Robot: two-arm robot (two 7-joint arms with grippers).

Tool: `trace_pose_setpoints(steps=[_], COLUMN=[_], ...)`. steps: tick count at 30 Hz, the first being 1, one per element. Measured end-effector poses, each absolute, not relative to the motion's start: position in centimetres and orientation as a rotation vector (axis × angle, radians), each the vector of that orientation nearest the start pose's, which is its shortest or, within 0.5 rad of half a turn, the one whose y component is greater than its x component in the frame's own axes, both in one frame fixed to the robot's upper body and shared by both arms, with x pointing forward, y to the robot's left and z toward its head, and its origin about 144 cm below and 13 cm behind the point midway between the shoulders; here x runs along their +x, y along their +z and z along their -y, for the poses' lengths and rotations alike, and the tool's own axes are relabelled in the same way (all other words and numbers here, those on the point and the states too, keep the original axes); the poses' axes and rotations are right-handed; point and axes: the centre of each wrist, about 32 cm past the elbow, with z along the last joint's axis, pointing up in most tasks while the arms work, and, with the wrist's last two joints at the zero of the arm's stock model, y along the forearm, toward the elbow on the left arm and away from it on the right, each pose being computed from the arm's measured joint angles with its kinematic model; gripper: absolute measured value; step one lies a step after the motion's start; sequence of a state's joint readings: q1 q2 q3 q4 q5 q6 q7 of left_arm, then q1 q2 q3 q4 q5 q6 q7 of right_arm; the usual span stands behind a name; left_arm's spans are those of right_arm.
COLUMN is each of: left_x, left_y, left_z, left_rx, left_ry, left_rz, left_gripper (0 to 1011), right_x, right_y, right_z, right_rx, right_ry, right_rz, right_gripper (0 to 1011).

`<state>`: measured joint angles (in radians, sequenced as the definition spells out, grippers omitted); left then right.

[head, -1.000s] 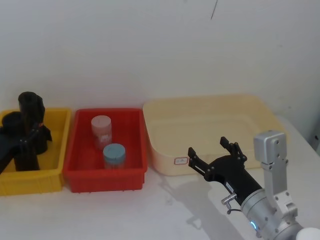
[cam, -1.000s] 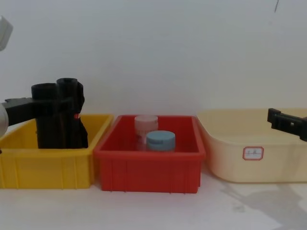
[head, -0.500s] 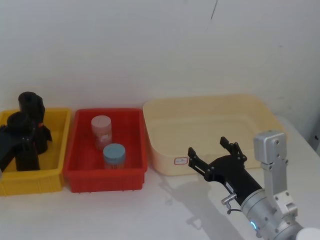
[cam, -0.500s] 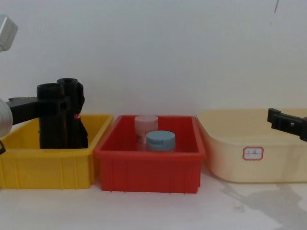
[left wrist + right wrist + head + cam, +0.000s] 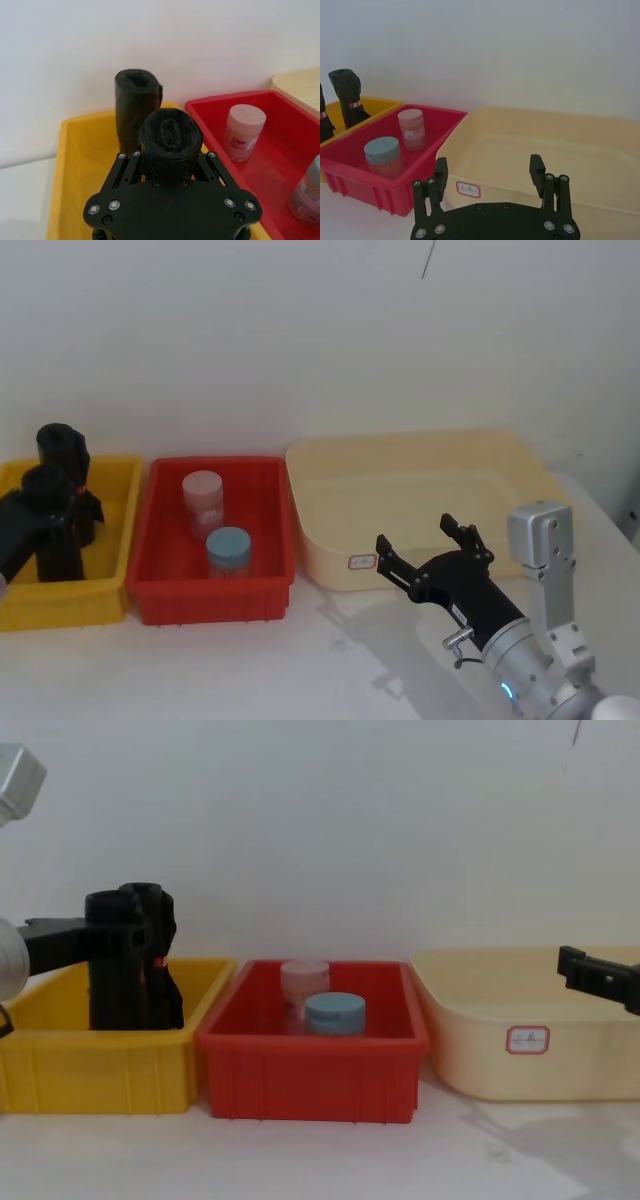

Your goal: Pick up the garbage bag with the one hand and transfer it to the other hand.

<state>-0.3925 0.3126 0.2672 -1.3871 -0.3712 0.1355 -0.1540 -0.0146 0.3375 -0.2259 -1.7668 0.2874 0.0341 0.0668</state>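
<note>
- Left gripper (image 5: 170, 161) is clamping on the garbage bag (image 5: 58, 550); the jaws are set narrow and hugging the roll's upper part, just under its top.
- Bag is standing upright inside the yellow bin (image 5: 70, 605), at 9 o'clock of the head view, with its bottom end down inside the bin walls.
- Second roll (image 5: 68, 455) is standing at 1 o'clock from the held one, just beside it. I cannot tell if they are touching.
- Right gripper (image 5: 416, 533) is waiting at 4 o'clock of the head view with jaws spread wide and nothing between them, in front of the cream tub (image 5: 330, 560).
- Step in hand, as I judge it: lifting the bag out of the bin, handover not yet done.
- Doing it well: going straight up until the bag's bottom is clearing the bin rim, and only then swinging toward 3 o'clock. Dragging sideways early is risking knocking over the second roll or catching the bin wall.
- Grip is sitting high, so the long lower part is likely swinging; moving slowly is helping.
- Path toward the right gripper is crossing over the red bin (image 5: 215, 600) and its two jars (image 5: 203, 495), so the bag needs carrying high enough to pass above the jar lids.
- Leaving the lower half of the roll free is giving the right gripper a place to take hold.
</note>
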Motion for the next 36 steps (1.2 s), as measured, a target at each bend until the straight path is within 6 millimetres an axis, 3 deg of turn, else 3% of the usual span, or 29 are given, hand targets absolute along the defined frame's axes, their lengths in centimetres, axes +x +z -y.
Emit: trace_pose_setpoints(steps=[26, 36], left_x=[55.9, 56.2], left_y=[129.2, 131.1], left_z=[-24.7, -24.3], left_rx=[-0.103, -0.156], left_ry=[0.954, 0.814], left_rz=[0.085, 0.084], left_gripper=[355, 355], right_x=[44.4, 45.0], right_y=[119.0, 119.8], right_z=[23.8, 24.1], right_rx=[0.025, 0.020], right_ry=[-1.221, -1.129], right_rz=[0.079, 0.100], right_gripper=[1004, 1004])
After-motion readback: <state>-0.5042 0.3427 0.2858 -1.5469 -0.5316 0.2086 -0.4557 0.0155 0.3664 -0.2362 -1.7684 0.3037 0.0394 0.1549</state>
